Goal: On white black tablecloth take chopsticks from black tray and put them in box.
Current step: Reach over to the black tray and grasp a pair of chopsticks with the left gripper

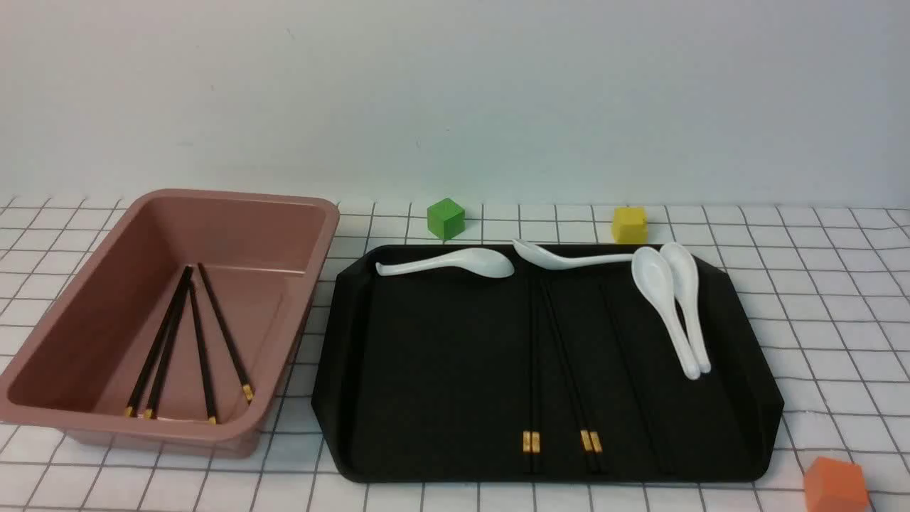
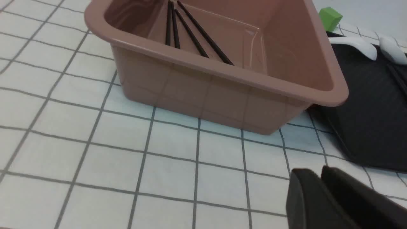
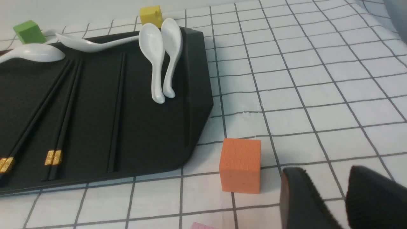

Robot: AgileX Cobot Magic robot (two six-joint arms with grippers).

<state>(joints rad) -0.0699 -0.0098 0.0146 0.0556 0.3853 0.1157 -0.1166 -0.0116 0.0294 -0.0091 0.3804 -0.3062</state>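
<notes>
The pink-brown box (image 1: 323, 235) stands at the left on the grid tablecloth (image 1: 817, 284) and holds several black chopsticks (image 1: 201, 348), which also show in the left wrist view (image 2: 190, 33). The black tray (image 1: 426, 370) lies right of it with several more chopsticks (image 1: 534, 355) lying lengthwise, gold bands near the front edge. Neither gripper shows in the front view. My left gripper (image 2: 319, 173) is shut and empty, low over the cloth in front of the box (image 2: 222, 71). My right gripper (image 3: 326, 171) is open and empty over the cloth beside the tray's (image 3: 149, 127) right front corner.
Several white spoons (image 1: 455, 264) lie along the tray's back and right side (image 1: 668, 306). A green cube (image 1: 446, 217) and a yellow cube (image 1: 629, 224) stand behind the tray. An orange cube (image 3: 240, 165) stands just beside my right gripper. A wall closes the back.
</notes>
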